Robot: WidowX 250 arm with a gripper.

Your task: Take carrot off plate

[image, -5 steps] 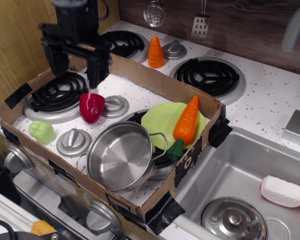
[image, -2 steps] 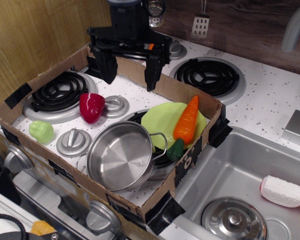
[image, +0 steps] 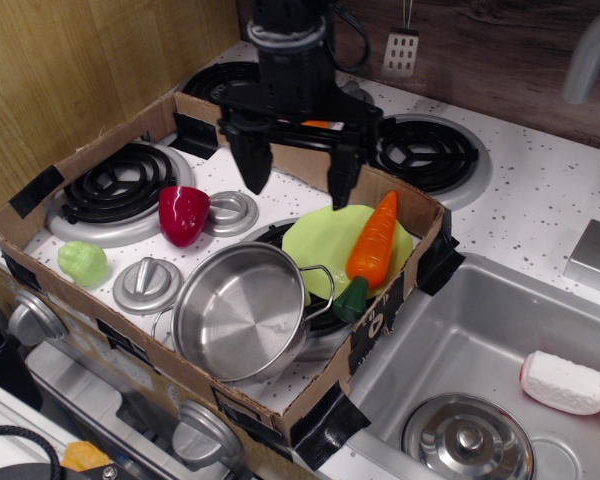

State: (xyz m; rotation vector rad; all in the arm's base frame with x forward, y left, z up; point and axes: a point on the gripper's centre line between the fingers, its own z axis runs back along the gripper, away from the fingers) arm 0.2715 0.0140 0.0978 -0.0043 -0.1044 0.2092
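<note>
The long glossy orange carrot lies across the right side of the lime-green plate, its dark green stub pointing toward the front. The plate sits inside the cardboard tray, just behind the steel pot. My gripper is open and empty, its two black fingers spread wide. It hangs above the tray, in front of its back wall, up and to the left of the carrot, and touches nothing.
The cardboard tray also holds a red pepper and a pale green vegetable among stove burners and knobs. A short orange cone is mostly hidden behind my arm. A sink with a lid and a sponge lies to the right.
My gripper has swept from the tray's far left to the right and toward the plate, staying open. The carrot, plate and pot have not moved.
</note>
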